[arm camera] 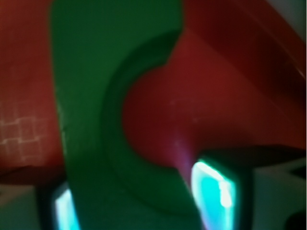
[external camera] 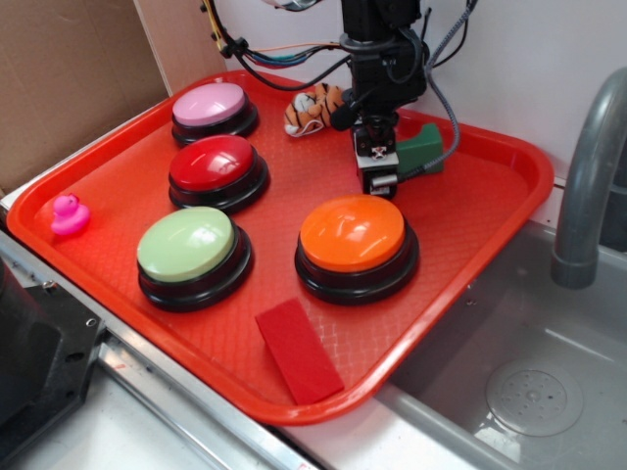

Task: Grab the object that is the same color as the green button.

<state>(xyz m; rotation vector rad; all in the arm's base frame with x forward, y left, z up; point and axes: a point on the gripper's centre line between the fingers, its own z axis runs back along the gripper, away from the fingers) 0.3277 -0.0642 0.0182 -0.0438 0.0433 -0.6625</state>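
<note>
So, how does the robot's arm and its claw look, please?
The arm is black and blocky, with grey and black cables plus thin orange and yellow wires running along it. The claw has a silver metal piece with small screw holes. In the wrist view its fingers are dark with pale, cyan-glowing pads.

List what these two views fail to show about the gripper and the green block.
- Exterior view: the gripper covers part of the green block; part of its notch and any contact are hidden.
- Wrist view: the green block is blurred and cut off by the top edge; the fingertips are cropped at the bottom, so whether they touch it is unclear.
- Exterior view: the arm overlaps the tiger toy.
</note>
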